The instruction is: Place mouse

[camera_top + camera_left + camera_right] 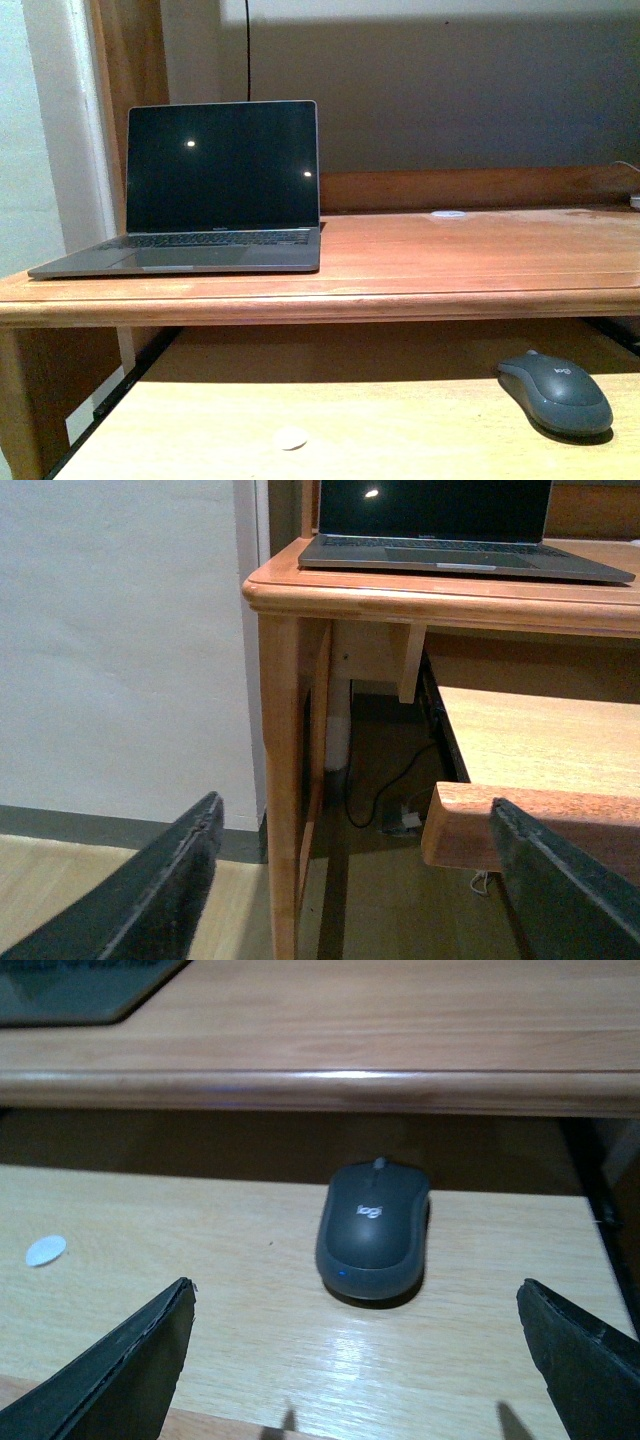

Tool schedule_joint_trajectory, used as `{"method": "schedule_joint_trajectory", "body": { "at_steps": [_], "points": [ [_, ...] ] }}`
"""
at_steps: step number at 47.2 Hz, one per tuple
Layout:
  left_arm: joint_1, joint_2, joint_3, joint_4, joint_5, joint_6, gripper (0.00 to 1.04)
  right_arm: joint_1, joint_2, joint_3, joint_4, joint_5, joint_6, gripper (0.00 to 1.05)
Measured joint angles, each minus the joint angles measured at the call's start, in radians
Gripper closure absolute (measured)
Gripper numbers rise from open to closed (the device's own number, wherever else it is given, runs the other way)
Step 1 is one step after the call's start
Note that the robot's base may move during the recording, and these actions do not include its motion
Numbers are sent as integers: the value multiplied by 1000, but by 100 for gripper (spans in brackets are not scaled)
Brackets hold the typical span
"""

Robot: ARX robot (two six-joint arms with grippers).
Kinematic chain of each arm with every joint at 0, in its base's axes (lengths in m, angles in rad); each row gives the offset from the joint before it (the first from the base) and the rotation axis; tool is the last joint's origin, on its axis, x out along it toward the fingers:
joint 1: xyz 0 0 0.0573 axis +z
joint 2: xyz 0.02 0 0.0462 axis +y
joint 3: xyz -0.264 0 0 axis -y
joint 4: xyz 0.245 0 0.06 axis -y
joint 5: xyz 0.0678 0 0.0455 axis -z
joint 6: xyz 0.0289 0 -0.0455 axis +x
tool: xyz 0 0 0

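The mouse, a small dark grey oval with a domed shell, lies on the pale pull-out shelf under the desk, toward its right side. My right gripper hangs open just short of it, nothing between its wide-spread fingers. My left gripper is open too, off the left corner of the desk, facing the desk leg and the shelf's front edge. Neither gripper appears in the front view.
A laptop stands open with a dark screen on the left of the wooden desk top. A small flat white disc lies on the shelf. Another white disc sits at the desk's back. Cables run below.
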Motion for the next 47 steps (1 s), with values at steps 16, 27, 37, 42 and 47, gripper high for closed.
{"method": "schedule_joint_trajectory", "body": {
  "at_steps": [16, 27, 37, 42, 47],
  "points": [
    [0, 0, 0, 0, 0, 1, 8, 94, 291, 185, -9, 168, -89, 7],
    [0, 0, 0, 0, 0, 1, 8, 117, 393, 230, -32, 239, -101, 7],
    [0, 0, 0, 0, 0, 1, 8, 122, 463, 274, -41, 288, -102, 7],
    [0, 0, 0, 0, 0, 1, 8, 118, 505, 303, -42, 315, -105, 7],
    [0, 0, 0, 0, 0, 1, 8, 112, 539, 330, -50, 325, -104, 7]
  ]
}}
